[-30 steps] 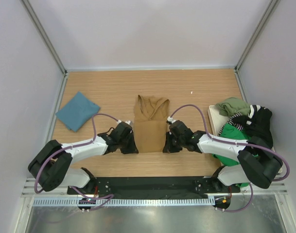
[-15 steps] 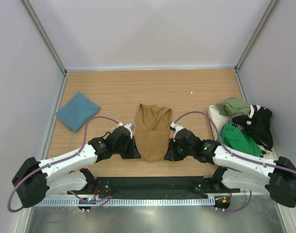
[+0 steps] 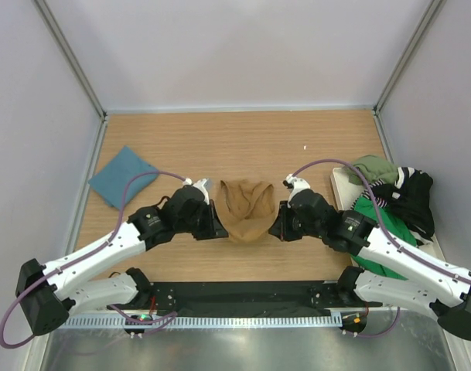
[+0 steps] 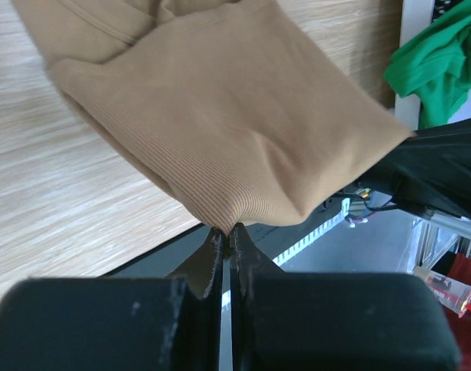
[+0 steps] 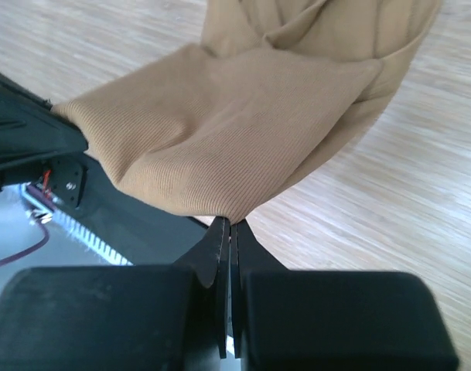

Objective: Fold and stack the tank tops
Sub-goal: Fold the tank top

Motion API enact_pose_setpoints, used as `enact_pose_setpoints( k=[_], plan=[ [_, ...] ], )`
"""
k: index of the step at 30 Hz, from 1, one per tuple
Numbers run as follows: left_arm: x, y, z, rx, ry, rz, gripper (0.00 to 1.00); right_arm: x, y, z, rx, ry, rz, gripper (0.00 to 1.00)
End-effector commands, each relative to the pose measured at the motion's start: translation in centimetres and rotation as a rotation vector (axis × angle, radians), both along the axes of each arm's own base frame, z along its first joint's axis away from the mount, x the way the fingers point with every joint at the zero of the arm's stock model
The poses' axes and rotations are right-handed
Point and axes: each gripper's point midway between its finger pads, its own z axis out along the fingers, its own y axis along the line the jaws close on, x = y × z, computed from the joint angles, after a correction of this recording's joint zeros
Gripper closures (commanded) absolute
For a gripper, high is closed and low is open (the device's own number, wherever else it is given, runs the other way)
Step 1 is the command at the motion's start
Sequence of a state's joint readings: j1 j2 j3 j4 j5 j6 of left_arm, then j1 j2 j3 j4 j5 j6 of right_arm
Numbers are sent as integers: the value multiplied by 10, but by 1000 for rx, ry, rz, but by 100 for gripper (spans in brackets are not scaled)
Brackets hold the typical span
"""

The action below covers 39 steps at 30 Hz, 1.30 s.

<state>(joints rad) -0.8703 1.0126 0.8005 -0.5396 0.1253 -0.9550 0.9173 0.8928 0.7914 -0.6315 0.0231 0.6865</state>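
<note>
A tan brown tank top (image 3: pixel 247 207) hangs bunched between my two grippers at the table's middle, its hem raised and its straps still on the wood. My left gripper (image 3: pixel 216 229) is shut on the hem's left corner, and the left wrist view shows the jaws (image 4: pixel 228 232) pinching the ribbed tan cloth (image 4: pixel 235 124). At the opposite corner, my right gripper (image 3: pixel 275 229) is shut on the hem; the right wrist view has the tips (image 5: pixel 229 224) closed on the tan cloth (image 5: pixel 235 131). A folded teal blue tank top (image 3: pixel 123 176) lies at the left.
A pile of tank tops sits at the right edge on a white tray (image 3: pixel 340 185): green (image 3: pixel 373 213), olive (image 3: pixel 370 168) and black (image 3: pixel 413 197). The green one (image 4: pixel 440 66) shows in the left wrist view. The black base rail (image 3: pixel 235 297) runs along the near edge.
Both grippers have lifted the tan top's hem and carried it away from the near edge toward the straps. The top went from lying flat and long to short and bunched.
</note>
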Motion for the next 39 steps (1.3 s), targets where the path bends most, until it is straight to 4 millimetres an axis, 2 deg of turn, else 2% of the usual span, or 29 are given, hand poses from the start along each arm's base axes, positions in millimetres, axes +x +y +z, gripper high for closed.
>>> enact_pose_setpoints(
  k=[1,6,8,12,21,29,39],
  plan=[
    [3,-5,11,-7,4,0,100,18,-14,16,-81,-74,-77,99],
    [14,-12,22,-29,-3,6,100,31,-14,29,-97,-115,-113,99],
    [17,-14,18,-25,6,12,99,34,-13,31,-105,-124,-114,99],
    [25,-15,9,-35,36,23,99,49,-16,21,-176,-142,-159,99],
    [42,-16,7,-62,53,52,99,81,-17,23,-222,-191,-223,99],
    [73,-6,2,-51,63,98,99,116,-16,29,-226,-199,-246,99],
    [105,5,-4,-42,78,123,99,156,-8,21,-231,-168,-238,99]
  ],
)
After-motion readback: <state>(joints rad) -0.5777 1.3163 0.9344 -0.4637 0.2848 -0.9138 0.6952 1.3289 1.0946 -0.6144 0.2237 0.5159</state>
